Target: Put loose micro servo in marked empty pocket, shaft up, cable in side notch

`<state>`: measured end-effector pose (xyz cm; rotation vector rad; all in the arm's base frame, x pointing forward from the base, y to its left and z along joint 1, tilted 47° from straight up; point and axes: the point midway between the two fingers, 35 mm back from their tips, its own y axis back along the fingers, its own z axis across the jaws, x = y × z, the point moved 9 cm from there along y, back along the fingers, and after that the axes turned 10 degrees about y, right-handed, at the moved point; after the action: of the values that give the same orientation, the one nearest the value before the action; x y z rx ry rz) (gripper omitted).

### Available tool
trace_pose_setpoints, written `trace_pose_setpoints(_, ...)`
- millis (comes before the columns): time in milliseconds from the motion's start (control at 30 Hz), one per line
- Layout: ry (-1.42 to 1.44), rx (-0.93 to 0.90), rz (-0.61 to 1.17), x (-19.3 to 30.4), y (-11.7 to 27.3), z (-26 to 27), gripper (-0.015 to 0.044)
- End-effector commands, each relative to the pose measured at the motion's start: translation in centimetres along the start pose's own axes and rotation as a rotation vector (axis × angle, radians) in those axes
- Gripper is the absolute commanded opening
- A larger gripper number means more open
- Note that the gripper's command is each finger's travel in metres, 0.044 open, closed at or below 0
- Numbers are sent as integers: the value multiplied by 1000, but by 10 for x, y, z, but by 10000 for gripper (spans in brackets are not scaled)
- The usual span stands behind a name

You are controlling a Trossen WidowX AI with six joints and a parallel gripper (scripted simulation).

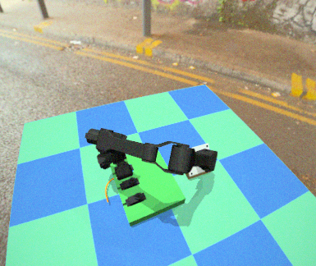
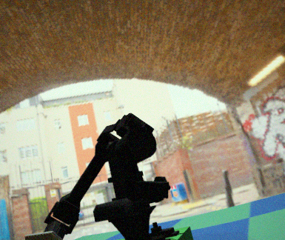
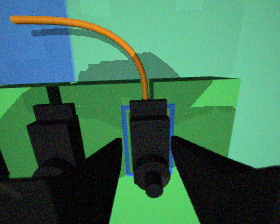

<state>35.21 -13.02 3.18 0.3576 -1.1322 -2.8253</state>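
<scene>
The black micro servo (image 3: 150, 135) stands shaft up within the blue pocket outline (image 3: 126, 140) on the green deck (image 3: 141, 205) (image 1: 173, 193). Its rear ear shows; whether both ears lie flat cannot be told, and the front ear is hidden. The orange cable (image 3: 108, 32) (image 1: 107, 190) leaves the servo's rear end beside the side notch and curves left beyond the deck's edge; whether it lies down in the notch is unclear. My gripper (image 3: 146, 142) is open, one finger on each side of the servo, with a visible gap at the left finger.
A fitted black servo (image 3: 53, 140) stands left of the pocket, close to my left finger. The top view shows two fitted servos (image 1: 129, 183) (image 1: 136, 199) in a row. The arm's base plate (image 1: 205, 147) is beside the deck. The arm hides the pocket in the top view.
</scene>
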Motion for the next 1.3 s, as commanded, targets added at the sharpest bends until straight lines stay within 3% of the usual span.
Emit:
trace_pose_setpoints(0, 7, 15, -12, 2, 23, 1, 187)
trace_pose_setpoints(100, 7, 15, -12, 2, 23, 2, 187)
trace_pose_setpoints(233, -2, 20, -15, 24, 37, 1, 292)
trace_pose_setpoints(433, 0, 20, -7, 99, 82, 13, 440)
trace_pose_setpoints(700, 0, 18, -8, 108, 92, 16, 440)
trace_pose_setpoints(900, -10, 26, -22, 112, 137, 18, 440)
trace_pose_setpoints(1267, -11, 27, -23, 112, 139, 19, 440)
